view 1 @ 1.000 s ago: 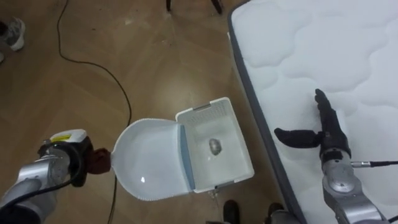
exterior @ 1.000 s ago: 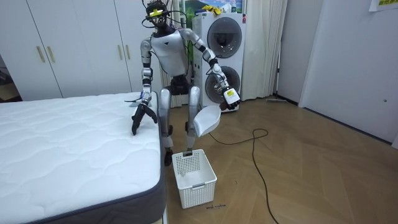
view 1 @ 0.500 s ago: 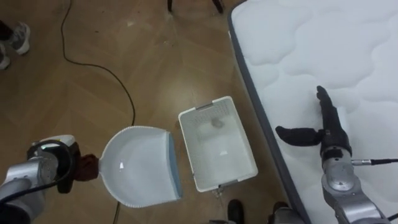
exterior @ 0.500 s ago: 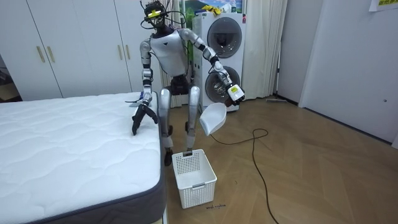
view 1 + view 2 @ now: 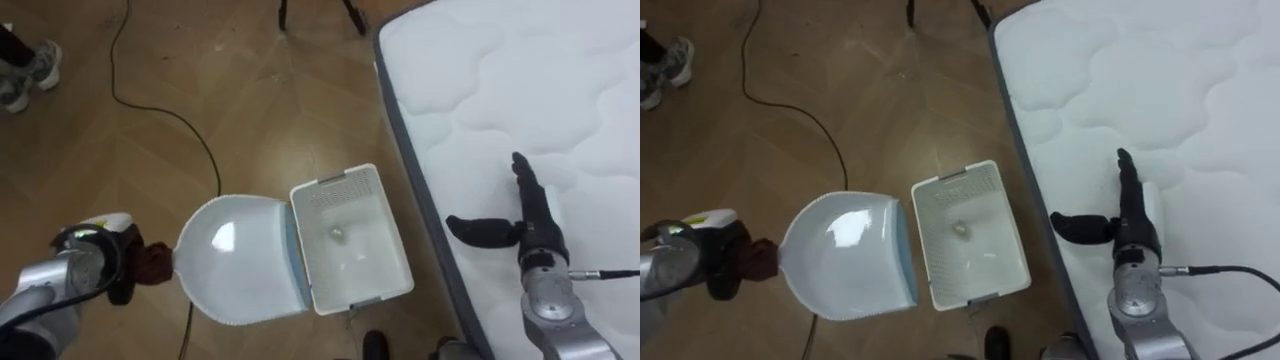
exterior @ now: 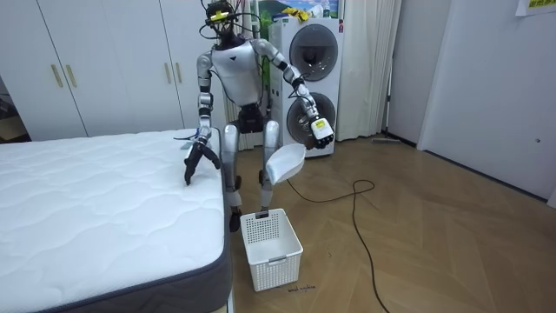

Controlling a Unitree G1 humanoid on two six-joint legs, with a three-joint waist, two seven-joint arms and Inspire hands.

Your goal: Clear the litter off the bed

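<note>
Left hand (image 5: 112, 272) gripping dustpan (image 5: 240, 255) beside basket (image 5: 336, 181), right hand (image 5: 528, 224) straight-fingered, thumb out, over mattress (image 5: 500, 70)

- Bed (image 5: 520, 90), 2 o'clock: white cover quilted in wavy, cloud-like stitching, with a grey band along its side.
- Floor (image 5: 250, 90), 11 o'clock: brown wood, planks laid at angles.
- Basket (image 5: 345, 190), 6 o'clock: white, walls pierced in a fine grid.
- Dustpan (image 5: 240, 260), 8 o'clock: pale bluish-white pan, dark red handle.
- Right hand (image 5: 530, 232), 4 o'clock: black fingers, silver wrist.

Left hand (image 5: 120, 268) clenched, right hand (image 5: 527, 226) splayed flat.
</note>
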